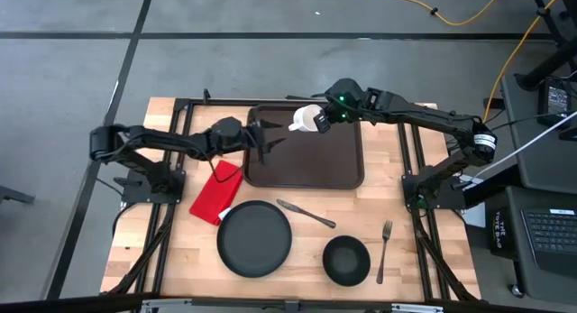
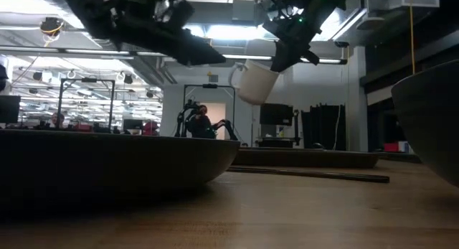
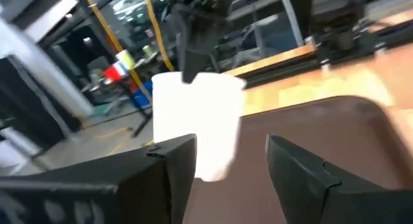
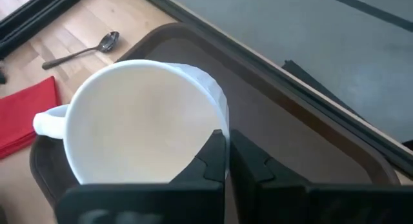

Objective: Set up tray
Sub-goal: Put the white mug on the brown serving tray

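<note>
The dark brown tray (image 1: pixel 315 164) lies flat at the table's far middle. A white mug (image 1: pixel 308 121) hangs in the air over the tray's far part, held by my right gripper (image 1: pixel 326 120), which is shut on it. The mug is tilted, with its handle (image 4: pixel 48 121) pointing toward the table's left. In the low view the mug (image 2: pixel 257 80) is clear of the tray. My left gripper (image 1: pixel 269 142) hovers open over the tray's left edge. It points at the mug (image 3: pixel 193 114) and touches nothing. My right gripper holds the mug by its rim (image 4: pixel 216 124), on the side opposite the handle. One finger is inside the mug and one outside, pinching the wall. The fingers come slanting down from the table's far right. The mug is lifted clear of the tray and tilted.
A red folded napkin (image 1: pixel 216 191) lies left of the tray, a round black plate (image 1: pixel 255 239) near it, a knife (image 1: pixel 306 214), a black bowl (image 1: pixel 346 261) and a fork (image 1: pixel 383 250) toward the near edge. A spoon (image 4: pixel 84 48) lies beyond the napkin.
</note>
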Motion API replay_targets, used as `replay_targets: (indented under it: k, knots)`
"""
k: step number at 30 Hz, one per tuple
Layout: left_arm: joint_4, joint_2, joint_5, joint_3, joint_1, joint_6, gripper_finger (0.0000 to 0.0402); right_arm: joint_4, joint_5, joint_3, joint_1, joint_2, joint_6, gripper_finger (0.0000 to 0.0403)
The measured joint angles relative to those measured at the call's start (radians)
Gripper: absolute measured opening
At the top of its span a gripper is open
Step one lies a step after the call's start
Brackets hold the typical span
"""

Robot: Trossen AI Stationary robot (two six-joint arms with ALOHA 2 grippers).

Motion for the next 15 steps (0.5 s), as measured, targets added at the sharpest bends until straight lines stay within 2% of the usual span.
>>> replay_targets:
  k: [3, 15]
  knots:
    - [-0.001, 0.041, -0.048, 0.037, -0.012, 0.024, 0.0178, 0.001, 0.0, 0.0, 0.0, 0.0, 0.0, 0.0008]
    - [-0.002, 0.103, -0.061, 0.098, -0.032, -0.027, 0.0178, 0.011, -0.001, 0.0, 0.0, 0.0, 0.002, 0.0008]
